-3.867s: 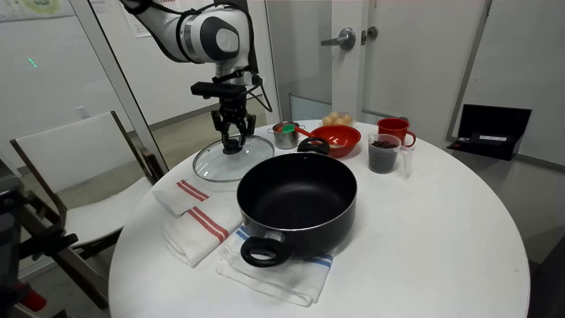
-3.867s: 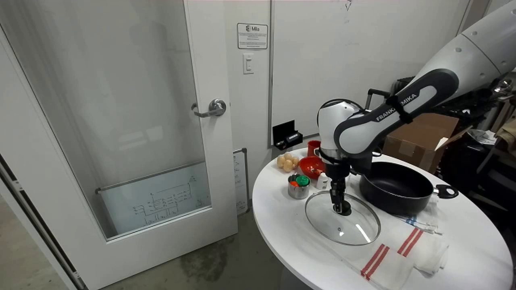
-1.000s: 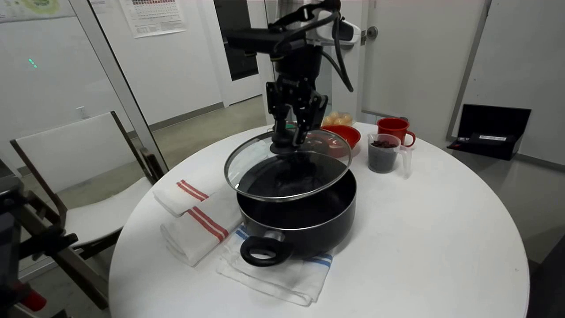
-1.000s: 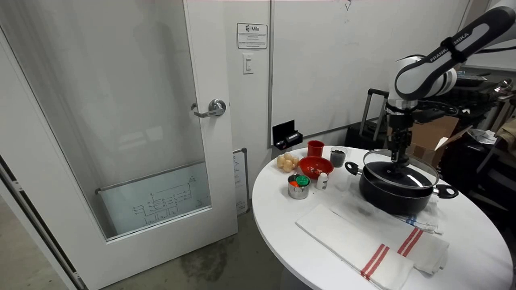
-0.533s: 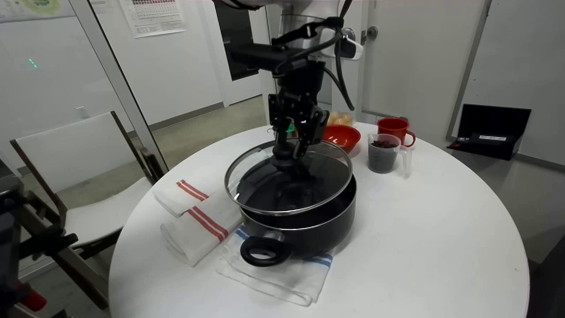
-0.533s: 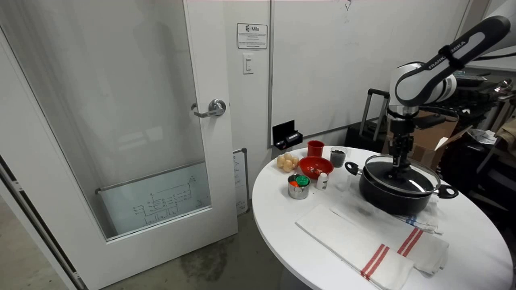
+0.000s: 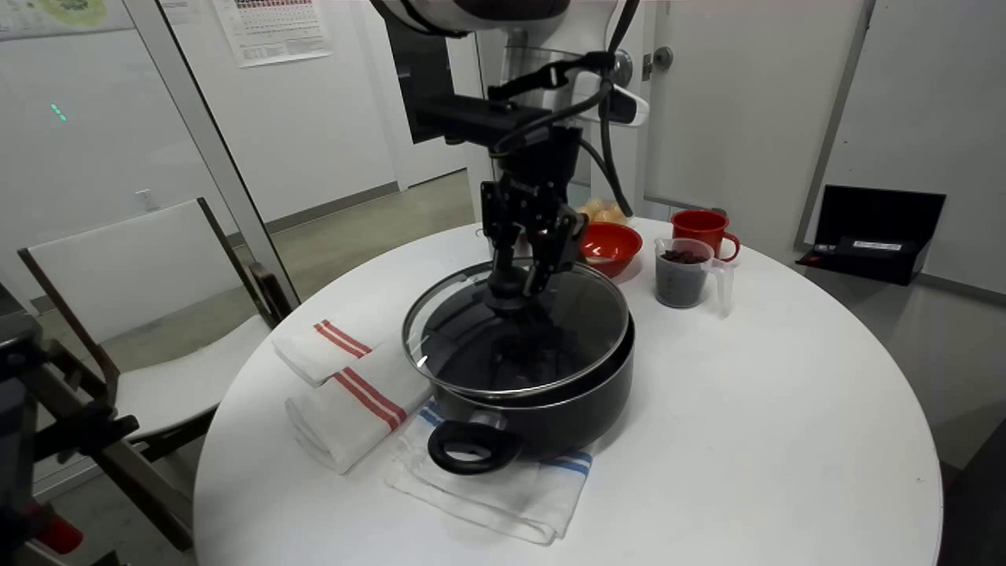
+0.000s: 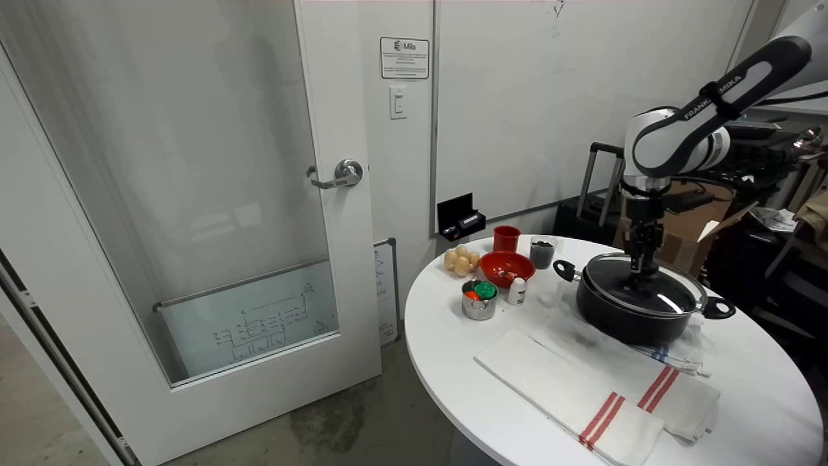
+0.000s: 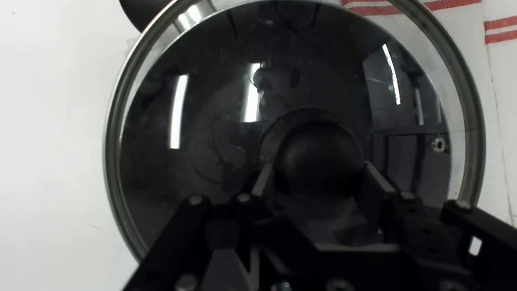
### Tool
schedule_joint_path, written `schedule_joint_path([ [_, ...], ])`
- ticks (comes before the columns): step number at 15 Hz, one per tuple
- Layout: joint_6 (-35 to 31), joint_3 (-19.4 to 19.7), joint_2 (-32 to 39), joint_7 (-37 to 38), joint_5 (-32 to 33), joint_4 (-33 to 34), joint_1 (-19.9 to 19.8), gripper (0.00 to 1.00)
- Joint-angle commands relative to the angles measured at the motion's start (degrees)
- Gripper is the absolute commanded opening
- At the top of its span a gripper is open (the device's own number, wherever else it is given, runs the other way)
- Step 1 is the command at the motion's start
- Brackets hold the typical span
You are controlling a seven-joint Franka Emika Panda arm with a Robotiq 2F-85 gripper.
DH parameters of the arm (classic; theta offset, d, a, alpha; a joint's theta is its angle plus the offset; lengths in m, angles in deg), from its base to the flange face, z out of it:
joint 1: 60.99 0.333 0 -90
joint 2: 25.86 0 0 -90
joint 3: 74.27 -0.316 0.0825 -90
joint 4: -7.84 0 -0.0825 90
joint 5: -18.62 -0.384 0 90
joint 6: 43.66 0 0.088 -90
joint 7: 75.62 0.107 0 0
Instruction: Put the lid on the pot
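Observation:
The clear glass lid [image 7: 566,338] with its metal rim is over the black pot [image 7: 566,428]; both also show in an exterior view, the lid [image 8: 676,298] above the pot [image 8: 621,323]. A dark strip of pot interior shows below the lid's rim at the near right. The lid sits slightly off-centre and very close to the pot's rim; I cannot tell whether they touch. My gripper [image 7: 516,284] is shut on the lid's dark knob [image 9: 319,155], one finger on each side. In the wrist view the lid [image 9: 210,137] covers most of the pot.
The pot stands on a blue-striped towel [image 7: 503,495], beside red-striped towels [image 7: 354,409]. Behind are a red bowl [image 7: 613,245], a measuring cup [image 7: 682,283] and a red mug [image 7: 702,226]. A metal cup [image 8: 479,307] and white bottle [image 8: 517,291] stand near the bowl.
The gripper took the lid by its knob from the table behind the pot and carried it over the pot. In the last second lid and gripper have moved down towards the pot's rim.

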State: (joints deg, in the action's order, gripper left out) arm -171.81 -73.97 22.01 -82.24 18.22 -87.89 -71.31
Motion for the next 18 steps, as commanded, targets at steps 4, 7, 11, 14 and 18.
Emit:
schedule_joint_path([
  [4, 0.7, 0.3, 1.2, -0.3, -1.2, 2.8, 0.1, 0.25],
  [7, 0.8, 0.2, 1.9, -0.3, -1.3, 3.6, 0.0, 0.25],
  [11, 0.9, 0.2, 2.6, -0.4, -1.3, 4.1, -0.1, 0.25],
  [14, 0.9, 0.3, 3.0, -0.4, -1.3, 4.6, -0.3, 0.25],
  [18, 0.9, 0.4, 3.4, -0.4, -1.3, 5.2, -0.5, 0.25],
])
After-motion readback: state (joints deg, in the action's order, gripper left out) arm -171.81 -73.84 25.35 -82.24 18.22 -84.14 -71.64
